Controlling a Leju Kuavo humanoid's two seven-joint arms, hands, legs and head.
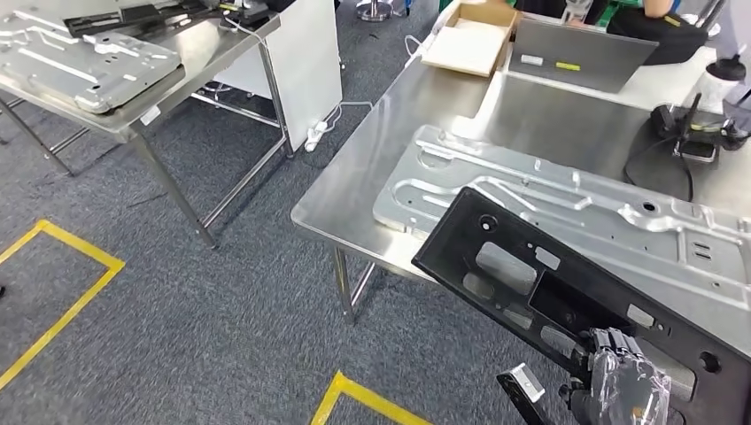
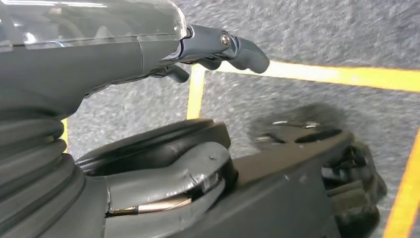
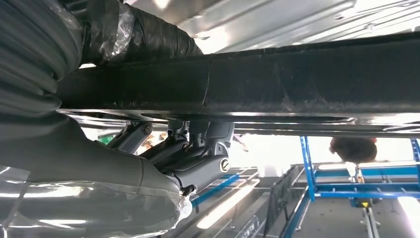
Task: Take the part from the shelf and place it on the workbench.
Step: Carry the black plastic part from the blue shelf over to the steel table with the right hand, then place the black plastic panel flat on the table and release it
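Part (image 1: 567, 283), black panel: we see it gripped at its near edge by right hand (image 1: 620, 376), stretching forward over workbench (image 1: 372, 168); left hand (image 2: 218, 47) holds nothing, fingers loosely extended.

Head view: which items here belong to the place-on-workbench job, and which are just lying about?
Job:
black part, held by right hand
workbench

Lying about:
silver panel on the workbench
cardboard box
laptop
side table with another panel

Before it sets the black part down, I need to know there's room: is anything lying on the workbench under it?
Yes. A large silver stamped panel lies on the workbench just beyond the black part held by the right hand. Bare steel lies left of the panel.
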